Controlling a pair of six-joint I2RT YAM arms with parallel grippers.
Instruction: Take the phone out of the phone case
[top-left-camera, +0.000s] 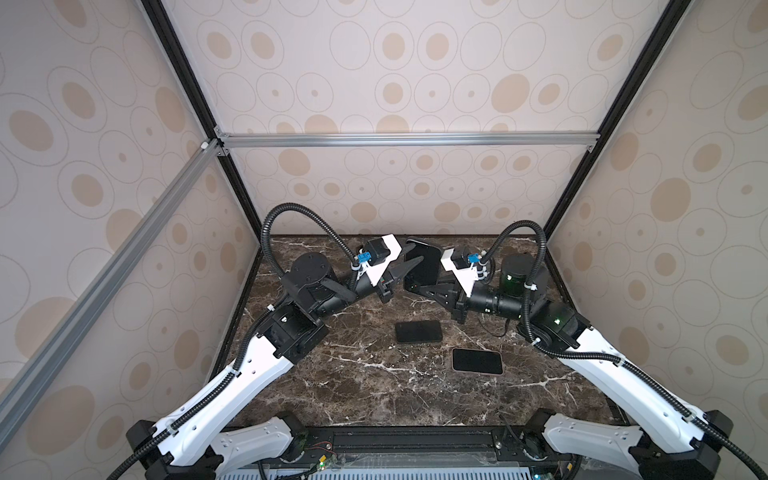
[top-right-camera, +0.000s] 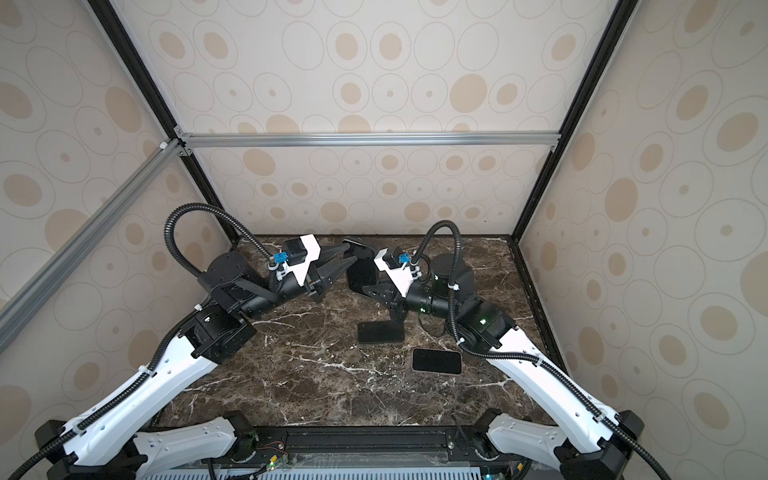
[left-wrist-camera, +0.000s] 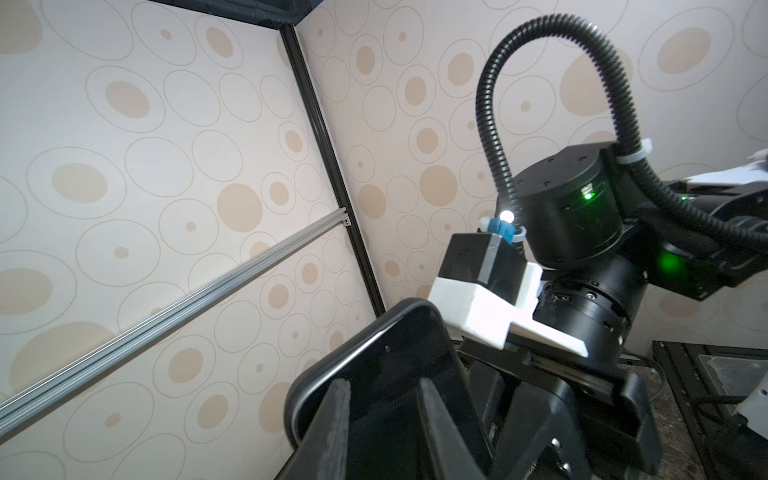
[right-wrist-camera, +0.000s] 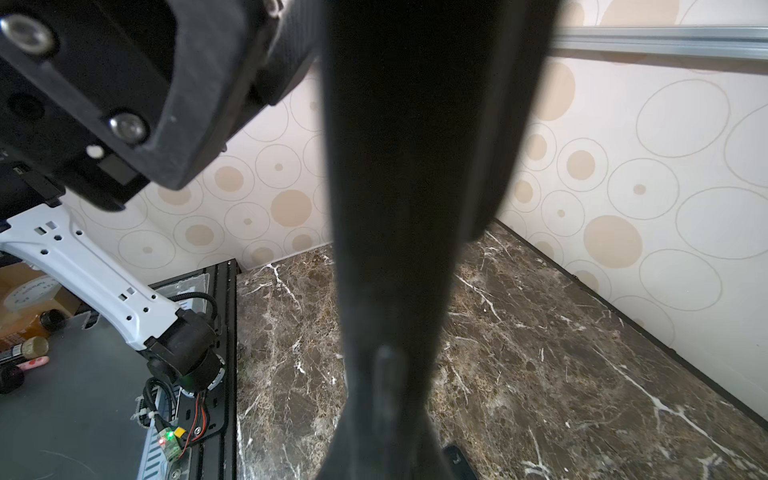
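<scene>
Mid-frame, the right gripper clamps the lower end of a raised cased phone; the left gripper sets parted fingers at its upper left edge (contact unclear); lower down, a dark phone and a pale-rimmed phone lie flat on the marble table.

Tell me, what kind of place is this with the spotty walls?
Probably a robot practice booth, not a home. Two robot arms reach over a marble-look table, metal bars frame the spotty walls, and two phones lie on it, likely for practice.
</scene>
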